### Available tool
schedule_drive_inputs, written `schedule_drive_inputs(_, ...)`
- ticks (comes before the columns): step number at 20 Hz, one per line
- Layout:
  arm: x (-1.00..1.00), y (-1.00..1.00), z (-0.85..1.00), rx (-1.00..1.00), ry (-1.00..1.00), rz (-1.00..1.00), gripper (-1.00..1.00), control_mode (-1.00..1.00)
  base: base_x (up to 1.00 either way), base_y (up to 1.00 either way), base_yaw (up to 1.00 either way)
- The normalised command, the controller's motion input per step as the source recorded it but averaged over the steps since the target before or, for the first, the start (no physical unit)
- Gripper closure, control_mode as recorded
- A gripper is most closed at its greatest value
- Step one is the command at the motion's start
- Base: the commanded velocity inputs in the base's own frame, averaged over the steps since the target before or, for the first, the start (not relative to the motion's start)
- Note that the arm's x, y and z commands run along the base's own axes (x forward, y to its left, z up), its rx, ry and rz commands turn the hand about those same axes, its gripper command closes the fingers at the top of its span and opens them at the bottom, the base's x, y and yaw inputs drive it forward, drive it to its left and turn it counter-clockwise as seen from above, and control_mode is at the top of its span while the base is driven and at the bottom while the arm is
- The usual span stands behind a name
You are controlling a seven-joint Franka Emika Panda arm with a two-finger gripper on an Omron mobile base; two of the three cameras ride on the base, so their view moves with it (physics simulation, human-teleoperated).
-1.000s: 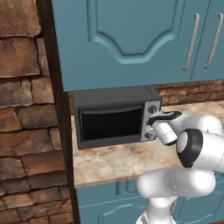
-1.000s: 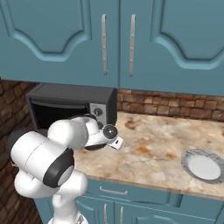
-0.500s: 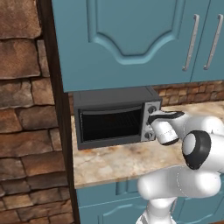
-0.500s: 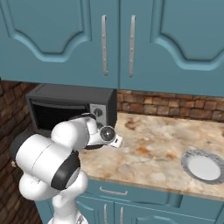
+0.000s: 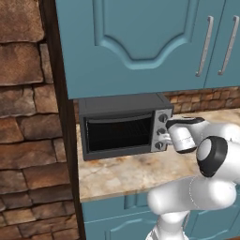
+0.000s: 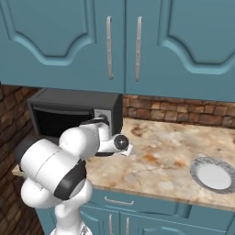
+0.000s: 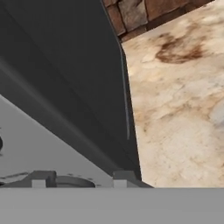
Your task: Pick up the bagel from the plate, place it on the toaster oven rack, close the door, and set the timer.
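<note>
From my seat the bagel cannot be made out: the door (image 5: pixel 119 133) of the toaster oven (image 5: pixel 125 125) stands shut, and its dark glass shows only faint horizontal lines that may be the rack. My own arm blocks much of the lower right of the left base view and the lower left of the right base view, and the hand covers part of the silver control strip, so the timer (image 5: pixel 160 146) in the middle of the three knobs is only partly visible. The oven sits on a beige marbled counter (image 6: pixel 170 151), against a brick backsplash, under teal cabinets (image 6: pixel 124 41) with silver handles, with a rough stone wall (image 5: pixel 23 117) to the left. The plate (image 6: pixel 212 174) lies bare on the counter far to the right, well apart from the oven. In the hand view the gripper (image 7: pixel 78 179) presses up close to the silver strip, its two tips either side of a round knob edge; the jaws look part-way open, and I cannot tell whether they actually pinch the knob.
</note>
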Motion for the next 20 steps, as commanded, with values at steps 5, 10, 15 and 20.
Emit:
schedule_drive_inputs(5, -0.44, -0.72, -0.32, 0.08, 0.16, 0.02, 1.0, -1.0, 0.0, 0.0, 0.0)
schedule_drive_inputs(10, -0.8, -0.42, -0.05, 0.04, 0.1, 0.08, 1.0, -1.0, 0.0, 0.0, 0.0)
schedule_drive_inputs(15, -0.82, -0.23, 0.12, 0.05, 0.06, 0.14, 1.0, -1.0, 0.0, 0.0, 0.0)
schedule_drive_inputs(20, -0.42, 0.03, 0.67, 0.08, 0.07, 0.18, 1.0, -1.0, 0.0, 0.0, 0.0)
